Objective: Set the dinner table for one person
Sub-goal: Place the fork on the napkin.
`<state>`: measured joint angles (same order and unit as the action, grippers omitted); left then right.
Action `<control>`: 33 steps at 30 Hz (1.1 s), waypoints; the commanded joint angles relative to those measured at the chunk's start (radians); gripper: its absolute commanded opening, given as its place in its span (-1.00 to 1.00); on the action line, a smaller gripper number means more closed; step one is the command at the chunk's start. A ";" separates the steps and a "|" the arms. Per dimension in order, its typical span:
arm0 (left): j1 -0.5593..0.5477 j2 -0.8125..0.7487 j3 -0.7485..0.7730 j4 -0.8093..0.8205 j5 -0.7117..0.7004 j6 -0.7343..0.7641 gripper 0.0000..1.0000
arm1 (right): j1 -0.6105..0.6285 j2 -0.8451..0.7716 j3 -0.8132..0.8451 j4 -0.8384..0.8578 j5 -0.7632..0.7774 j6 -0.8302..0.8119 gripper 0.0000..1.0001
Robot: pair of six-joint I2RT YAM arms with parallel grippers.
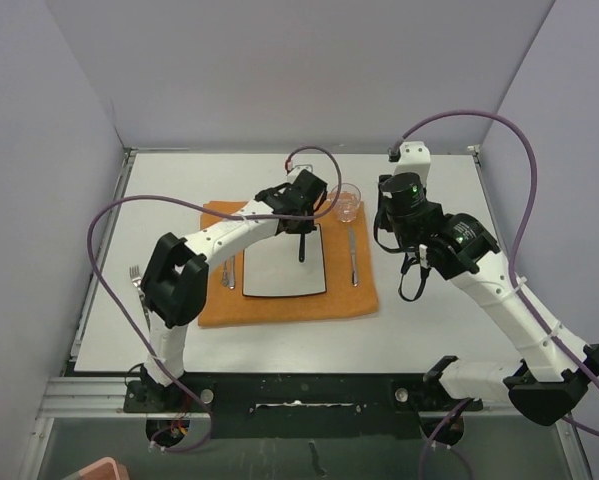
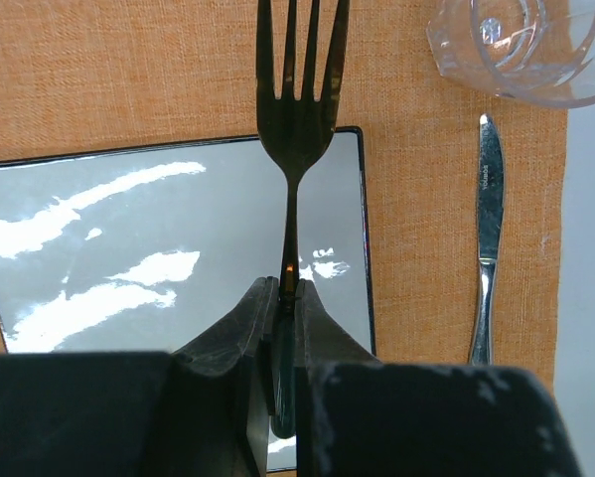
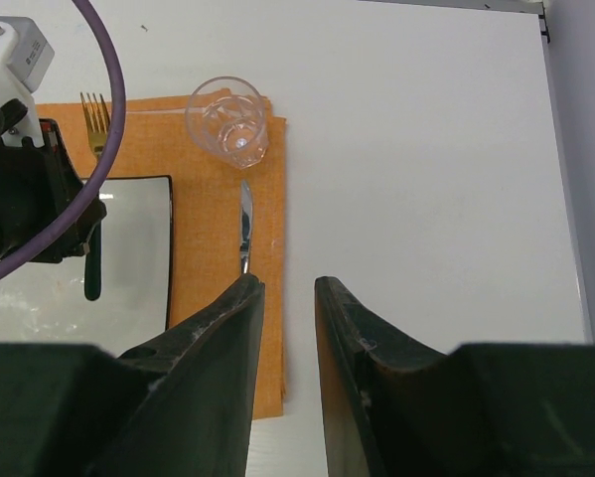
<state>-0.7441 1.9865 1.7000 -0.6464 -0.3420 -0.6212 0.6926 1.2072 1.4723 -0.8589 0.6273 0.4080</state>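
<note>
One fork (image 2: 297,129): light, stiff, slick metal | left end effector (image 2: 287,290) pinching its handle | right end effector (image 3: 287,288) spread, empty

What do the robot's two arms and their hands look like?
Both the left arm and the right arm are built of white tubular links with chunky black joint housings. Thin purple cables loop off each arm. A small green light glows on the right arm's black wrist housing. The left hand and the right hand each have two dark, matte, wedge-shaped fingers.
</note>
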 commanded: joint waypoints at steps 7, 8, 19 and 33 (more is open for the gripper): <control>-0.057 0.109 0.080 0.070 0.118 -0.139 -1.00 | -0.006 0.001 0.075 0.021 0.026 -0.005 -0.42; -0.063 0.121 0.092 0.070 0.129 -0.153 -1.00 | -0.007 0.001 0.073 0.023 0.025 -0.005 -0.42; -0.108 0.253 0.254 0.034 0.160 -0.185 -1.00 | -0.008 -0.003 0.076 0.048 0.015 -0.032 -0.41; -0.116 0.184 0.107 0.019 0.103 -0.265 -1.00 | -0.009 -0.003 0.075 0.044 0.026 -0.043 -0.41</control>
<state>-0.8558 2.2410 1.8931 -0.6502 -0.2123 -0.8379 0.6926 1.2079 1.5093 -0.8619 0.6289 0.3733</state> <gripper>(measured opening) 0.042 0.293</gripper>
